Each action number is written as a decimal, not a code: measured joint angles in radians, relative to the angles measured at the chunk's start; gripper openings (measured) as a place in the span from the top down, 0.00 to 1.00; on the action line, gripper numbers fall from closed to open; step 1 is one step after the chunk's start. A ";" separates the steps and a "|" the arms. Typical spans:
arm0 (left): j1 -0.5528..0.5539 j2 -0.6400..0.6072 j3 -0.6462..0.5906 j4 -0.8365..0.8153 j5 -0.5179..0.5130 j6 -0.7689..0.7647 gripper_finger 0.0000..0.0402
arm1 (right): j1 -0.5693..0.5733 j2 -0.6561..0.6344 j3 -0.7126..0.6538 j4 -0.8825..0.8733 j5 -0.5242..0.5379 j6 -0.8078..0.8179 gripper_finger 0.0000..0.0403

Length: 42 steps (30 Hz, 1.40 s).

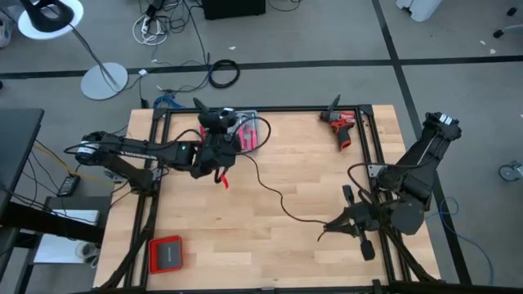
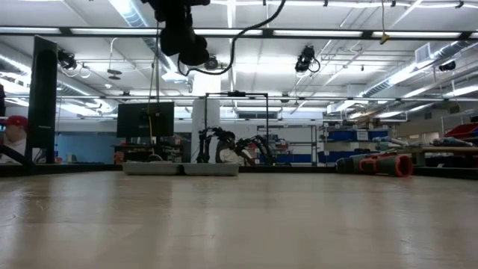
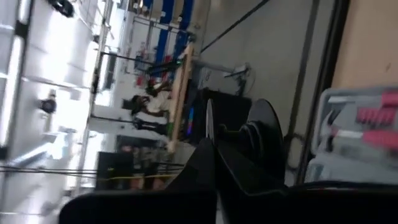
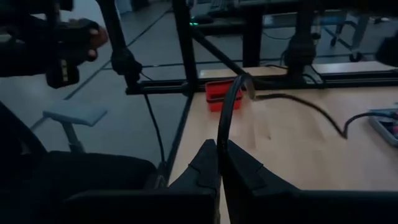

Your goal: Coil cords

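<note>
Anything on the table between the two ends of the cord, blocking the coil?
Nothing visible. The right gripper pinches one end of the cord; the left gripper is by the other. Only bare table lies between; the drill and tool case sit aside.

Drill (image 1: 341, 127): no readable marking.
Tool case (image 1: 245, 133): no readable label.
Red box (image 1: 166, 254): no legible text.
Left arm (image 1: 135, 149): no legible lettering.
Right arm (image 1: 417, 175): no legible lettering.
Monitor (image 2: 145, 119): screen dark, no text.
Room shelving (image 2: 351, 138): signs too small to read.
Result: no text, brand or number can be read.
</note>
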 joint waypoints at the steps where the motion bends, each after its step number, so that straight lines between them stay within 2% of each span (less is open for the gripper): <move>1: 0.005 0.000 0.000 0.023 0.019 -0.004 1.00 | -0.002 0.011 0.000 0.009 0.000 0.000 0.99; 6: 0.014 0.000 0.000 0.185 0.099 0.030 1.00 | -0.039 0.075 0.000 0.076 -0.070 -0.014 0.99; 12: 0.040 0.000 0.000 0.264 0.109 0.139 1.00 | -0.053 0.117 0.000 0.151 -0.175 -0.033 0.99; 30: 0.133 0.000 0.000 0.319 0.187 0.157 1.00 | 0.067 0.118 0.000 0.223 -0.175 -0.035 0.99; 34: 0.131 0.000 0.000 0.311 0.204 0.158 1.00 | 0.111 0.115 0.000 0.233 -0.094 -0.072 0.99; 42: 0.117 0.000 0.000 0.174 0.214 0.148 1.00 | 0.242 0.093 0.000 0.285 0.236 -0.185 0.99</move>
